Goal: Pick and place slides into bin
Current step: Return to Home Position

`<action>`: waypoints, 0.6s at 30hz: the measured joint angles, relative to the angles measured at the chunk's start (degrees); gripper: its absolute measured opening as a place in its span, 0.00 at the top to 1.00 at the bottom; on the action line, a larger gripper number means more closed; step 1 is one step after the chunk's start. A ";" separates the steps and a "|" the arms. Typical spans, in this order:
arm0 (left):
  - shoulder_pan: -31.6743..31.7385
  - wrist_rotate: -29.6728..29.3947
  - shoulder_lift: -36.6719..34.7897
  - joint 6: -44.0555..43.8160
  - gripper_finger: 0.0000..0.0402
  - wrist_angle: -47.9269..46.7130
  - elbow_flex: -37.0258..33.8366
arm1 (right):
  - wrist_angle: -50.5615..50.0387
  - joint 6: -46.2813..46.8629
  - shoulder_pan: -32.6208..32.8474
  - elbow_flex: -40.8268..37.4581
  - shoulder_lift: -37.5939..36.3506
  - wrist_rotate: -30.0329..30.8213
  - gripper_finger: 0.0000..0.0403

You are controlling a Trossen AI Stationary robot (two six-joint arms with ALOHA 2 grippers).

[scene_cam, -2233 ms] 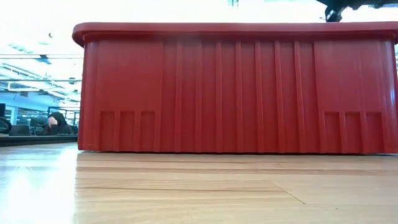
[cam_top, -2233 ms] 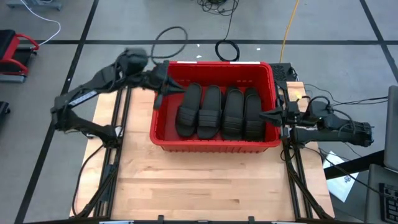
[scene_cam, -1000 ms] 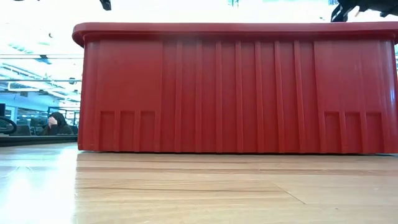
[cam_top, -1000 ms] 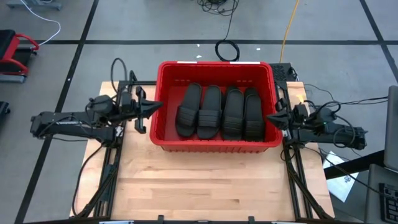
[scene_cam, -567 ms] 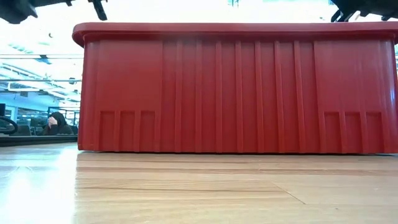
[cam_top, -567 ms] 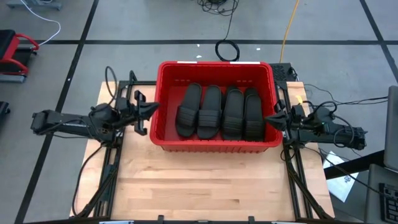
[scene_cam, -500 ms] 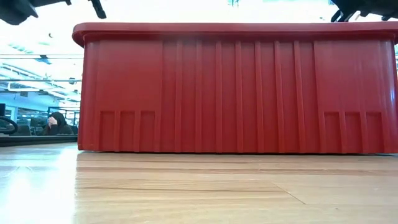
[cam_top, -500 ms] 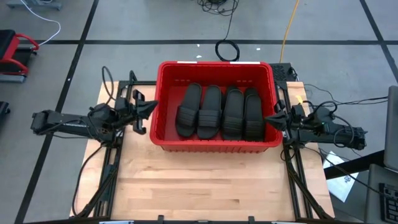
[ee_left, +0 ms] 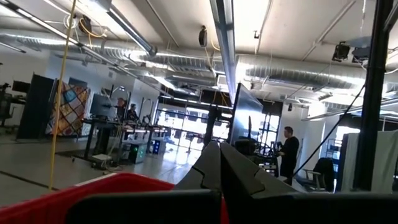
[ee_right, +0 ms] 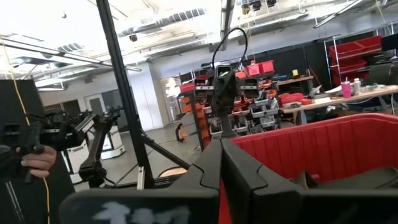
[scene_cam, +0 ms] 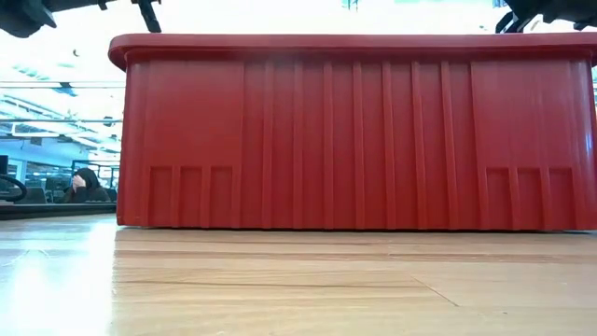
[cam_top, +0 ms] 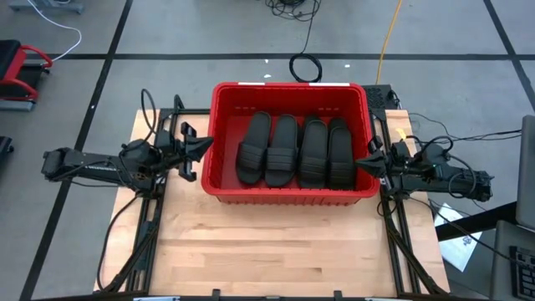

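The red bin stands on the far half of the wooden table and fills the low view. Several black slides lie side by side on its floor, soles down, straps up. My left gripper is shut and empty, level, just outside the bin's left wall well above rim height; it also shows in the left wrist view. My right gripper is shut and empty, level, at the bin's right rim; it also shows in the right wrist view. Whether more slides lie under the visible ones is hidden.
The bare table top stretches from the bin to the near edge. Metal frame rails run along both table sides. A person stands in the room beyond, and a hand shows in the right wrist view.
My left gripper has drawn back from over the bin's far left corner toward the table's left edge and come down a little, still above rim height beside the left wall, then stayed still. The slides and the bin have not moved.
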 joint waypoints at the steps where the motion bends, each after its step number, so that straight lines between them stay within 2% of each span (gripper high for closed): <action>1: 0.00 0.00 0.02 -0.02 1.00 -0.02 0.00 | 0.00 0.00 0.00 0.00 0.00 -0.01 1.00; 18: 0.00 0.07 0.00 0.42 1.00 -0.04 0.00 | 0.00 -0.44 0.00 0.00 0.00 -0.01 1.00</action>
